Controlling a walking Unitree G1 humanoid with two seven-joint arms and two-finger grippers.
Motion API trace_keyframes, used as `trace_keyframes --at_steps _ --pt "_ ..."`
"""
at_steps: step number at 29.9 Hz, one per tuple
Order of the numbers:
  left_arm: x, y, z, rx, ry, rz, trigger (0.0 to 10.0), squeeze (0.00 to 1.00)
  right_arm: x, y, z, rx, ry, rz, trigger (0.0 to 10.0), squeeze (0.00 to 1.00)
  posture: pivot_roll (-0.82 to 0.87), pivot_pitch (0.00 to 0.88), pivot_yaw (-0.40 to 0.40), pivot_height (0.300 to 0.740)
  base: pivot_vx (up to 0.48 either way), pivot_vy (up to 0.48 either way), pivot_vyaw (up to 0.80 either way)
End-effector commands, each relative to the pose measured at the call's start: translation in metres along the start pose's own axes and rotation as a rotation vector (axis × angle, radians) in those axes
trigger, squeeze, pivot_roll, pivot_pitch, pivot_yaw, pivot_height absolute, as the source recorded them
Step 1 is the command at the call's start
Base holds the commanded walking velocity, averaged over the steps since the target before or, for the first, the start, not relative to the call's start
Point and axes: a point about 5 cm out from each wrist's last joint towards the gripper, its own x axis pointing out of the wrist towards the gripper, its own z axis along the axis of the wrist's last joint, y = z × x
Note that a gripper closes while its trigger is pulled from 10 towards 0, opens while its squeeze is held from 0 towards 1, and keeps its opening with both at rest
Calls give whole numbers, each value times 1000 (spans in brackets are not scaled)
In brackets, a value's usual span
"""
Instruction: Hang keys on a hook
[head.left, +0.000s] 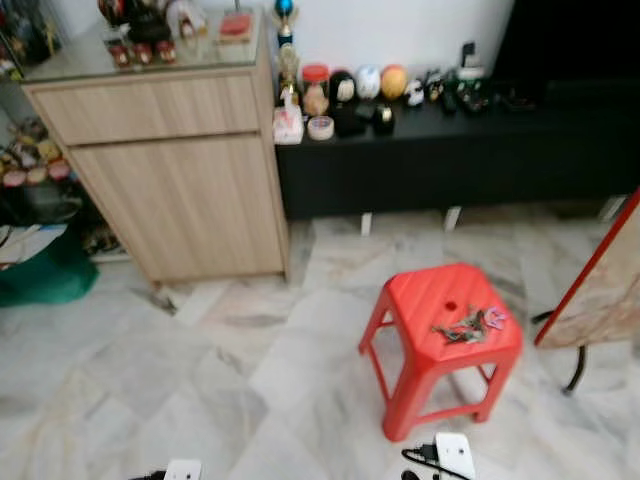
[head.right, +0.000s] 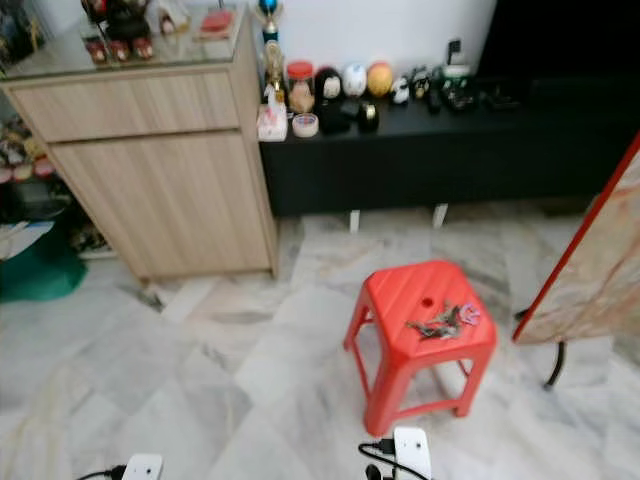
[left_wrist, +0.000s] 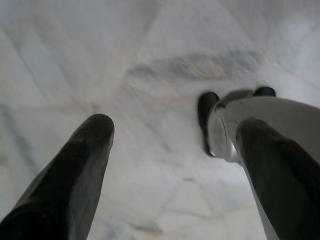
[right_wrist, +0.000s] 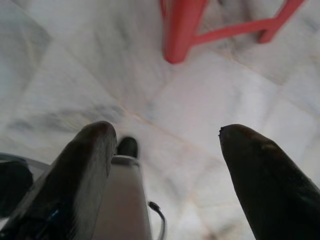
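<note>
Keys (head.left: 466, 325), one bunch, on one red stool (head.left: 415, 312); both tools (left_wrist: 172, 175) (right_wrist: 165, 175) spread, empty.

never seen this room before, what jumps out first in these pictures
The bright red stool on the pale marble floor grabs the eye, with a bunch of keys lying on its seat. Behind it, a wooden cabinet stands left of a long black shelf crowded with small ornaments. Both grippers hang open over the floor, left, right.

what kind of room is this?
Probably a living room in a home: marble-tiled floor, a wooden cabinet beside a low black console lined with trinkets. The keys lie on a red plastic stool.
</note>
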Motion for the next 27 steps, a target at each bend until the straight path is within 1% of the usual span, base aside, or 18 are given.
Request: trace_keyframes --at_steps 1,13,15,19,23,25,27 --pt "-1 -1 -7 8 29 -1 10000 0 0 3 0 1 -2 10 10000 0 49 46 -17 740 0 -480 0" --pt "-1 -1 -8 9 31 0 10000 0 0 4 1 11 -17 15 10000 0 45 49 -17 740 0 -480 0" --pt "-1 -1 -8 8 32 1 10000 0 0 4 2 5 -17 15 10000 0 45 49 -17 740 0 -285 0" --pt "-1 -1 -8 0 30 5 10000 0 0 3 2 2 -19 14 10000 0 44 49 -20 740 0 0 0" --pt "-1 -1 -7 -33 12 7 10000 0 0 3 2 -8 -22 13 10000 0 41 46 -20 740 0 0 0" --pt "-1 -3 -6 -54 1 -6 10000 0 0 3 3 -31 -29 16 10000 0 41 46 -20 740 0 0 0" --pt "-1 -3 -5 -47 4 -11 10000 0 0 3 4 -44 -37 21 10000 0 41 46 -20 740 0 0 222"
